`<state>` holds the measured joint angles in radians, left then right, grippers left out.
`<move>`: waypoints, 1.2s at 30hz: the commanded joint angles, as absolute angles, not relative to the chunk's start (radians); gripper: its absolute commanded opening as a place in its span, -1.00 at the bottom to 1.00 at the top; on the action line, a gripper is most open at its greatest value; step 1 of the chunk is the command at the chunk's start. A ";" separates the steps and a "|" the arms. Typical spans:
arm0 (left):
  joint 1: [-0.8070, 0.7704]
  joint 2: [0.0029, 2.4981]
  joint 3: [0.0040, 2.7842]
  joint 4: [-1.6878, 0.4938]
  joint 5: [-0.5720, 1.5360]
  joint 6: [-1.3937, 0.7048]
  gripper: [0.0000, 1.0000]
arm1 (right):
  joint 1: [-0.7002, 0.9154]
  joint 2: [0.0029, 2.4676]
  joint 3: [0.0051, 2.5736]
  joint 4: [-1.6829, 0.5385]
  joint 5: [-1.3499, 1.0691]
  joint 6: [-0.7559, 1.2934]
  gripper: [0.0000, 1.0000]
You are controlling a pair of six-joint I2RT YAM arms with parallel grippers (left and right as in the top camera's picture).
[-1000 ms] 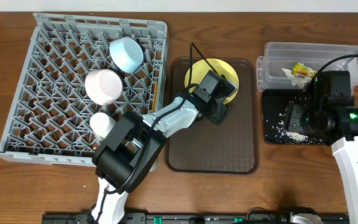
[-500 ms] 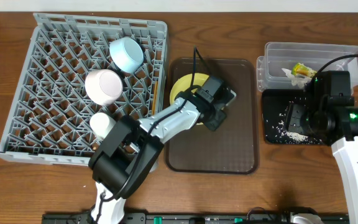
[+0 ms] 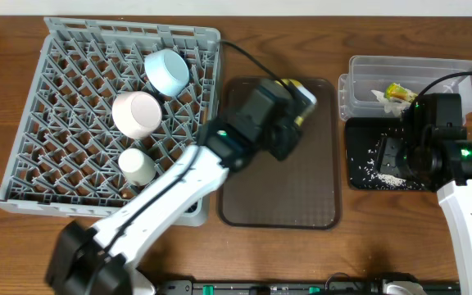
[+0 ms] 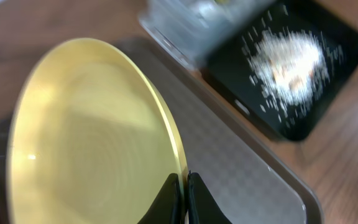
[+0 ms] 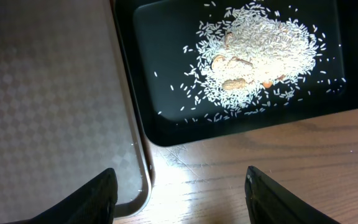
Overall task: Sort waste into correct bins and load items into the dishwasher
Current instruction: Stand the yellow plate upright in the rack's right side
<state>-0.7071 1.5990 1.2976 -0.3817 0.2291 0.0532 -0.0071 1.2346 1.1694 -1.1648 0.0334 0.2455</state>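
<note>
My left gripper [image 4: 184, 198] is shut on the rim of the round yellow plate [image 4: 92, 124], which hangs tilted on edge above the brown serving tray [image 3: 281, 188]. From overhead only a sliver of the plate [image 3: 303, 93] shows past the left gripper [image 3: 292, 105]. The grey dish rack [image 3: 72, 123] holds a light blue bowl [image 3: 166, 71], a pinkish-white bowl [image 3: 136, 113] and a small white cup [image 3: 138, 165]. My right gripper [image 5: 182, 193] stands open over bare wood between the brown tray and the black tray [image 5: 166, 93], with nothing in it.
White rice scraps [image 5: 260, 50] are heaped in the black tray [image 3: 359, 139]. Behind it, the clear tub [image 3: 449, 70] holds a yellow-green wrapper with white paper [image 3: 398, 92]. The brown tray's rim [image 5: 135, 124] runs close to my right gripper's left finger.
My left gripper has shut on the plate's rim and lifted it off the brown tray, tipping it on edge. The left arm has risen. The right arm has not moved.
</note>
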 commanded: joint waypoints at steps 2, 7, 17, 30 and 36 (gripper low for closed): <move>-0.581 1.485 1.298 -0.389 0.213 -0.083 -0.88 | -0.026 1.229 1.177 -1.167 0.033 0.246 0.28; -0.438 1.429 1.298 -0.389 0.298 -0.173 -0.88 | -0.026 1.229 1.177 -1.167 0.033 0.246 0.28; -0.192 1.460 1.297 -0.381 0.626 -0.405 -0.88 | -0.026 1.229 1.177 -1.168 0.033 0.246 0.28; -0.078 1.563 1.297 -0.316 0.869 -0.508 -0.88 | -0.026 1.229 1.177 -1.168 0.033 0.246 0.28; -0.077 1.562 1.297 -0.213 0.952 -0.570 -0.87 | -0.026 1.229 1.177 -1.171 0.033 0.246 0.28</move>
<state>-0.0803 1.5681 1.2961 -0.2512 0.8585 -0.5152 -0.0071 1.2346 1.1694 -1.1675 0.0334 0.2455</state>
